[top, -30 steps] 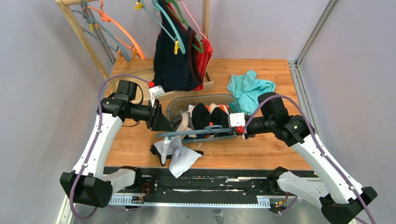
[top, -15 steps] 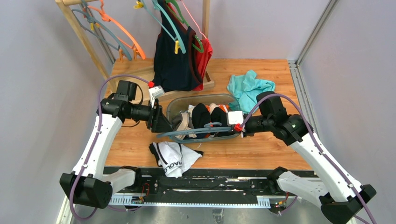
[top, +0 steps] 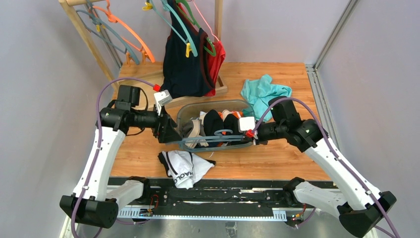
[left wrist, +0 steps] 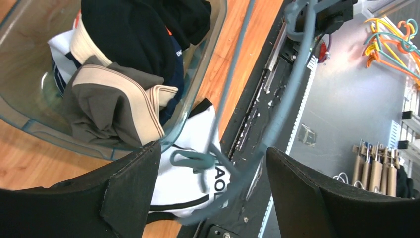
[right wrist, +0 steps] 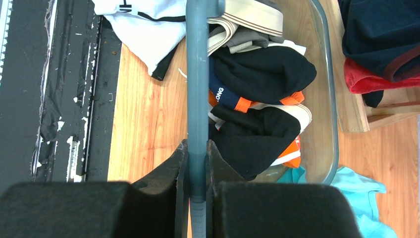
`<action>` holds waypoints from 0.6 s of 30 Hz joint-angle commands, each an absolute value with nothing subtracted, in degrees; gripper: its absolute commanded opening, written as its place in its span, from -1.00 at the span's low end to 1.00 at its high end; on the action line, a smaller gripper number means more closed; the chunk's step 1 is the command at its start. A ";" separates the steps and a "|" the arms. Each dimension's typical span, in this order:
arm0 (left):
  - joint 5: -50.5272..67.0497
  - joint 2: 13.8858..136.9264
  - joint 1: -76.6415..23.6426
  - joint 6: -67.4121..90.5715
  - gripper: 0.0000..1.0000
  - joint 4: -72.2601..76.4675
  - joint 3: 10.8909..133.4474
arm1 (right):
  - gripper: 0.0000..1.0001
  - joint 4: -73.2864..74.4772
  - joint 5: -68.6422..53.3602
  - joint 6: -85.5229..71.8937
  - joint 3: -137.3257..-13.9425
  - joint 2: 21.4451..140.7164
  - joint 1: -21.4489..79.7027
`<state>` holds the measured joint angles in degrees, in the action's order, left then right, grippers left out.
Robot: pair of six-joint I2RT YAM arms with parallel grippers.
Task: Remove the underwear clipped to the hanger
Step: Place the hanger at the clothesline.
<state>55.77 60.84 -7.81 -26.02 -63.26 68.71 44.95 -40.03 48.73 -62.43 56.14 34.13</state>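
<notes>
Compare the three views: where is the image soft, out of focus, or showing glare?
Top external: evenly lit and sharp, soft shadows only. Left wrist: the hanger near the lens is blurred; the clear bin shows mild sheen. Right wrist: the right hand is a dark, soft shape, while the underwear beyond is crisp.

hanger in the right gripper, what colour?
Slate blue-grey hanger; clearest in the right wrist view.

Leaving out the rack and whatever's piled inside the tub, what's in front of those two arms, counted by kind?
Clear tub: 1
Grey-blue hanger, held over the tub: 1
White underwear on the table: 1
Teal cloth: 1
Total: 4
</notes>
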 commanded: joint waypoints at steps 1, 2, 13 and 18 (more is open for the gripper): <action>55.62 58.95 -8.23 -28.95 0.65 -63.55 71.13 | -0.99 44.16 -41.13 46.34 -64.38 56.97 34.71; 55.82 58.75 -8.25 -29.54 0.65 -63.55 71.32 | -0.99 44.19 -41.13 45.99 -64.64 57.44 34.63; 53.89 53.11 -10.10 -39.00 0.70 -63.46 71.05 | -0.99 44.98 -43.27 43.62 -67.34 61.87 34.67; 48.88 50.53 -13.69 -43.96 0.64 -63.44 68.28 | -0.99 45.75 -46.18 42.67 -69.27 63.41 34.71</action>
